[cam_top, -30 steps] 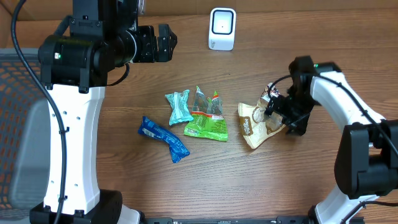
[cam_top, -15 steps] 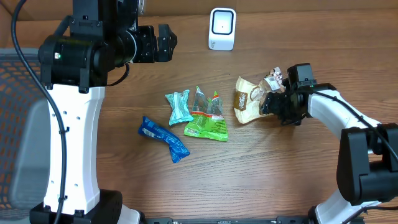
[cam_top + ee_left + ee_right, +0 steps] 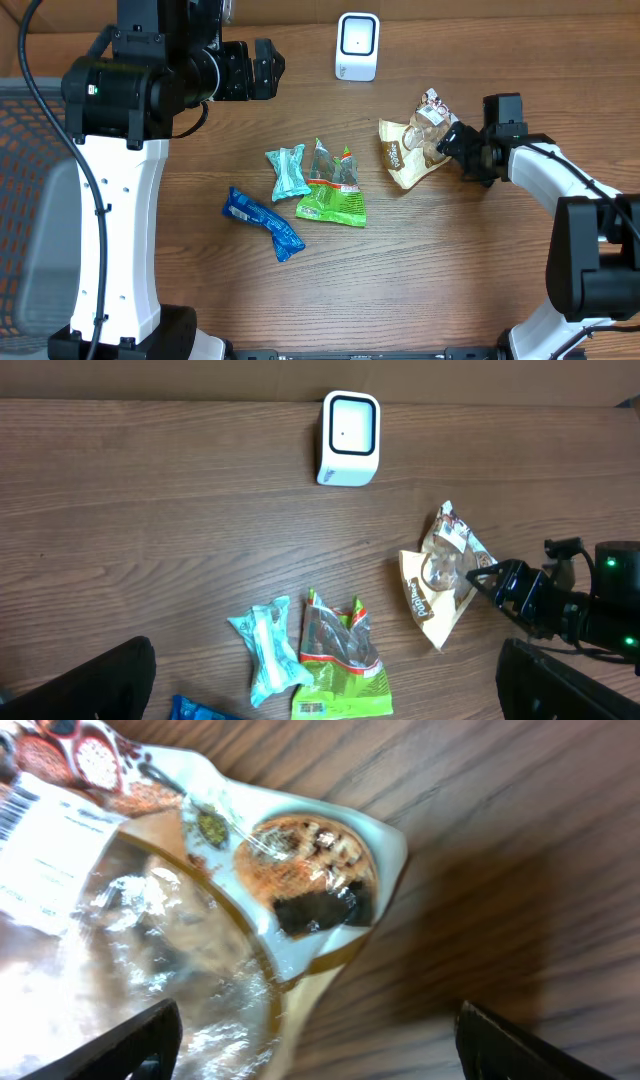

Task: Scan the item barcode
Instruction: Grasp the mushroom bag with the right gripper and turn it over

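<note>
The item, a tan snack bag [image 3: 412, 150] with a clear window, lies on the wood table in front of and to the right of the white scanner [image 3: 357, 45]. My right gripper [image 3: 455, 140] sits low at the bag's right edge. In the right wrist view its fingers stand wide apart and open [image 3: 320, 1040], with the bag [image 3: 150, 890] beside the left finger and bare wood between them. A white barcode label [image 3: 40, 830] shows on the bag's upper corner. My left gripper [image 3: 270, 68] hangs high at the back left, open and empty [image 3: 325, 690].
A teal wrapper [image 3: 288, 172], a green bag [image 3: 333, 195] and a blue wrapper [image 3: 265, 222] lie together at mid-table. The left arm's white column [image 3: 115, 220] stands at the left, beside a plastic basket with holed sides.
The right gripper brought the tan bag from mid-table back toward the scanner side. The bag now rests on the wood, the jaws have widened and the gripper has moved back toward the scanner side.
</note>
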